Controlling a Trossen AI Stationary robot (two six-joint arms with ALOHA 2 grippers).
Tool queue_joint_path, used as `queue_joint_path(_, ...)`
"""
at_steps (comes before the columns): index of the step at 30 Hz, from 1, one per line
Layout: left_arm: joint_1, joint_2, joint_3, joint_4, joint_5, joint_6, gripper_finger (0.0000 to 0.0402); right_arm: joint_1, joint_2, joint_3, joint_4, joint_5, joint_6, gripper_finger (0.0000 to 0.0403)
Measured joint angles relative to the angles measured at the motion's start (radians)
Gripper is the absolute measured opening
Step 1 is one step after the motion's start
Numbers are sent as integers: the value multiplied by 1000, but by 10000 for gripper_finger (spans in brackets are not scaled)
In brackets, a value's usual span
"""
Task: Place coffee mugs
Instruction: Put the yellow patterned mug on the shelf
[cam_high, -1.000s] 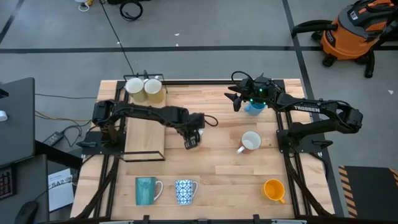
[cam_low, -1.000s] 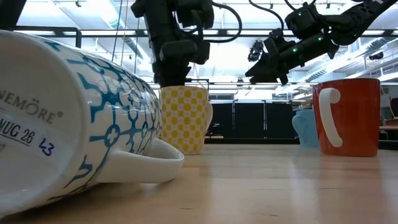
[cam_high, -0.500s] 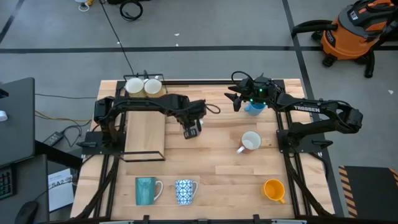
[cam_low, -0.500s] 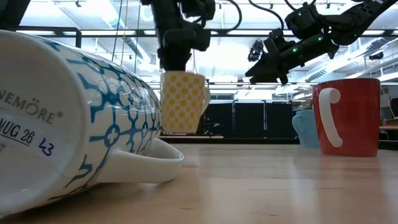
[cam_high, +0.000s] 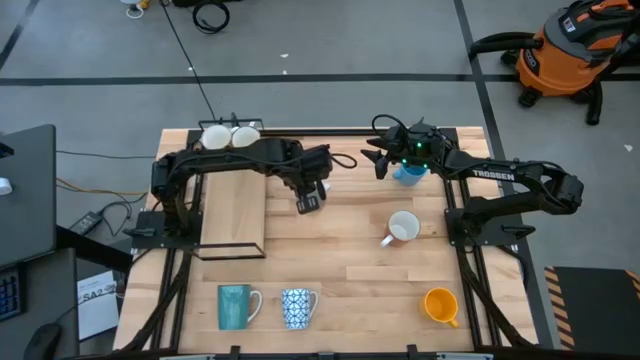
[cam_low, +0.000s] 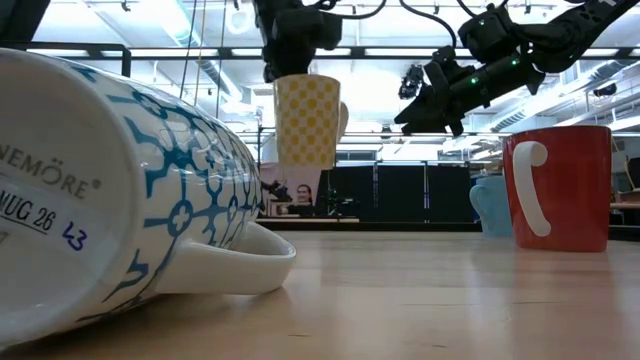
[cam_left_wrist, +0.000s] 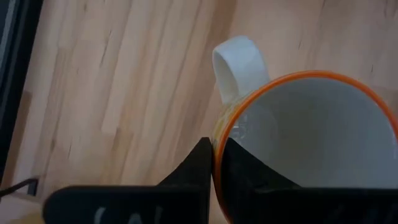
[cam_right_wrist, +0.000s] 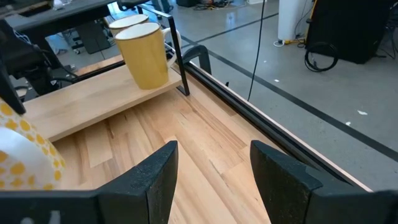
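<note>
My left gripper (cam_high: 309, 196) is shut on a yellow-checked mug (cam_low: 307, 120) with an orange rim and white handle, held in the air over the table's middle. My right gripper (cam_high: 380, 160) is open and hovers by the light blue mug (cam_high: 408, 176) at the far right, touching nothing; its fingers (cam_right_wrist: 158, 177) stand apart in the right wrist view. Two pale mugs (cam_high: 230, 135) stand on the far end of a wooden shelf. A red mug (cam_high: 403, 228), an orange mug (cam_high: 440, 305), a teal mug (cam_high: 236, 305) and a blue-and-white patterned mug (cam_high: 298, 308) rest on the table. My left gripper pinches the mug's rim (cam_left_wrist: 217, 138) just beside the handle (cam_left_wrist: 239, 62), one finger inside the cup and one outside. The fingers come from above, pointing down. The mug hangs upright below them, lifted clear of the table.
A wooden shelf in a black frame (cam_high: 232, 215) fills the table's left side. The patterned mug (cam_low: 120, 190) lies close to the low camera, and the orange mug (cam_low: 558, 185) stands at the right. Bare wood lies between the shelf and the red mug.
My left gripper has risen and moved toward the table's far edge, staying shut on the yellow-checked mug. The mug has gone from standing on the table to hanging lifted clear, still upright.
</note>
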Motion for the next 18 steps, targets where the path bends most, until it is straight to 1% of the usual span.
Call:
queue_joint_path(5,-27,-39,3,-66,4,-29,26,0,0,0,0,0,0,207)
queue_joint_path(8,-39,-88,3,-124,8,-50,26,0,0,0,-1,0,0,207)
queue_joint_path(12,-44,-158,-2,-151,0,-60,26,0,0,0,-1,0,0,207)
queue_joint_path(15,-44,-217,-36,-172,-6,-81,27,0,0,0,-1,0,0,207)
queue_joint_path(18,-45,-292,-114,-173,-25,-114,31,0,0,0,-1,0,0,207)
